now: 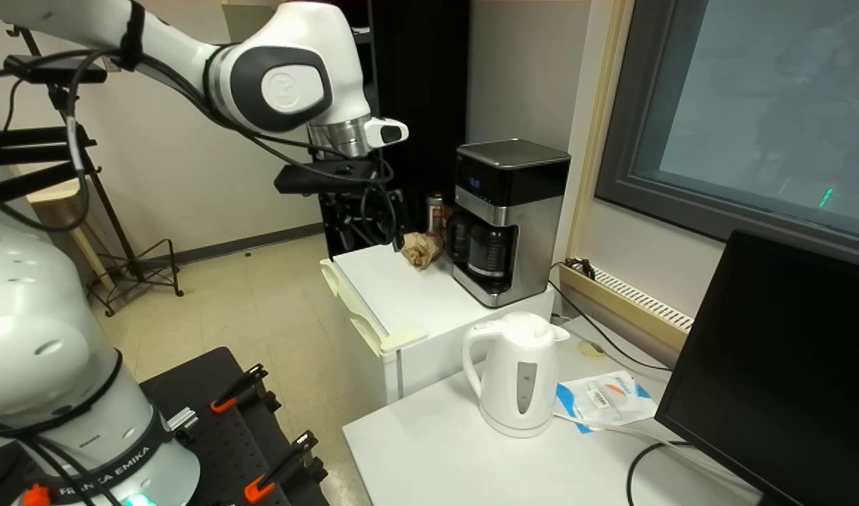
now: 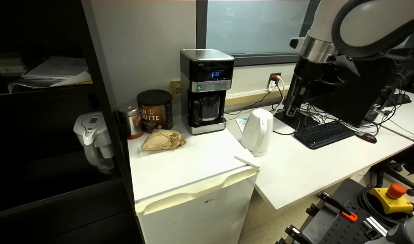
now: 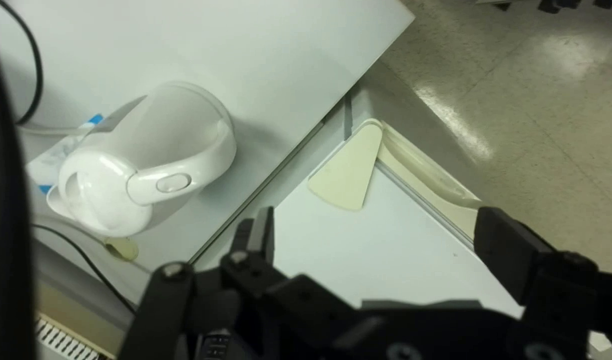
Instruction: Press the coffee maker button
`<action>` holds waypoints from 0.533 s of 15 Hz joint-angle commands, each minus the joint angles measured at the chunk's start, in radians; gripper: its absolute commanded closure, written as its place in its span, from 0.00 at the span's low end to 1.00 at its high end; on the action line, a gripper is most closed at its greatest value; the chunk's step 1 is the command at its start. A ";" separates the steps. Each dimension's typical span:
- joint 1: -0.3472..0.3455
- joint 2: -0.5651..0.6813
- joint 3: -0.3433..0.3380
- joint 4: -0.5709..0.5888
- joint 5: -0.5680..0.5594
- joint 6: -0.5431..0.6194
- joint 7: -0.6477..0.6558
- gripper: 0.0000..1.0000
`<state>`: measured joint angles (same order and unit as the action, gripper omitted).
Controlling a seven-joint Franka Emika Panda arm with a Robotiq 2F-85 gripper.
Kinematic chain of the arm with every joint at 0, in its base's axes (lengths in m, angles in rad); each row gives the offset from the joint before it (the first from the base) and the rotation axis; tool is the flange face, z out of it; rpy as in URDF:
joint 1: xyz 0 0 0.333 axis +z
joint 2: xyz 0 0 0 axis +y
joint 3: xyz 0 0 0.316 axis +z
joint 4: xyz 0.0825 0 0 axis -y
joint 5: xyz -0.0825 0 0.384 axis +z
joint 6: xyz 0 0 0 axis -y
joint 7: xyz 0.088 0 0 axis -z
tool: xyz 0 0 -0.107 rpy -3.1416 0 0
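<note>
The gripper points mostly downward, spread wide with nothing held, and the upright coffee maker stands off to its side, clearly apart, so the press probably needs sideways travel.
</note>
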<state>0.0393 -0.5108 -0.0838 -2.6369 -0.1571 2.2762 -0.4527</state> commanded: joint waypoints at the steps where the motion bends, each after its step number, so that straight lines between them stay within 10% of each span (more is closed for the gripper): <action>1: -0.008 0.073 0.060 -0.017 -0.129 0.172 0.033 0.00; 6: -0.074 0.188 0.162 0.005 -0.393 0.369 0.182 0.00; 8: -0.116 0.228 0.201 0.022 -0.518 0.422 0.269 0.26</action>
<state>-0.0153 -0.3523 0.0606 -2.6529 -0.5324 2.6269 -0.2838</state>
